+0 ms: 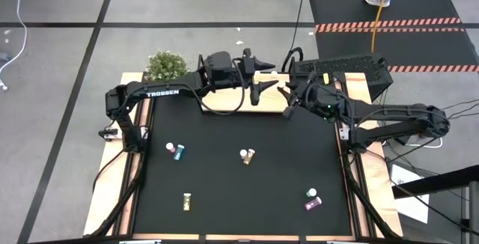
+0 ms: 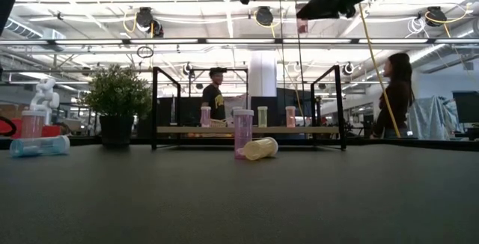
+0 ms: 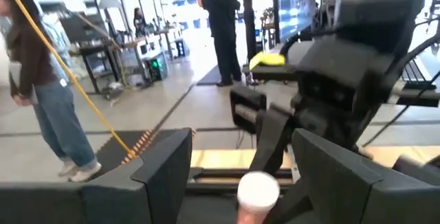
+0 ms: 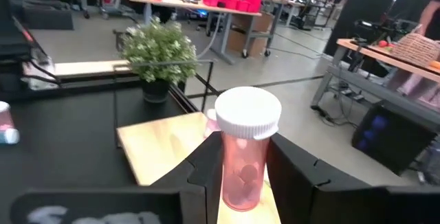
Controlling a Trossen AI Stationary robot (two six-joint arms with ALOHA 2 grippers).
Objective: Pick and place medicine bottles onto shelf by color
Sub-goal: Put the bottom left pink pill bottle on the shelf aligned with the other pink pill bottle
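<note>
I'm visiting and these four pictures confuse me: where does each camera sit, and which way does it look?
High view: above the table, looking straight down; both arms show, over the shelf.
Low view: at tabletop height, looking level across to the shelf; arms hang in from above.
Left wrist view: on the left arm, looking past the left gripper, a white cap between its fingers.
Right wrist view: on the right arm; the right gripper holds a pink bottle.
Shared: high and low views both show the plant.
</note>
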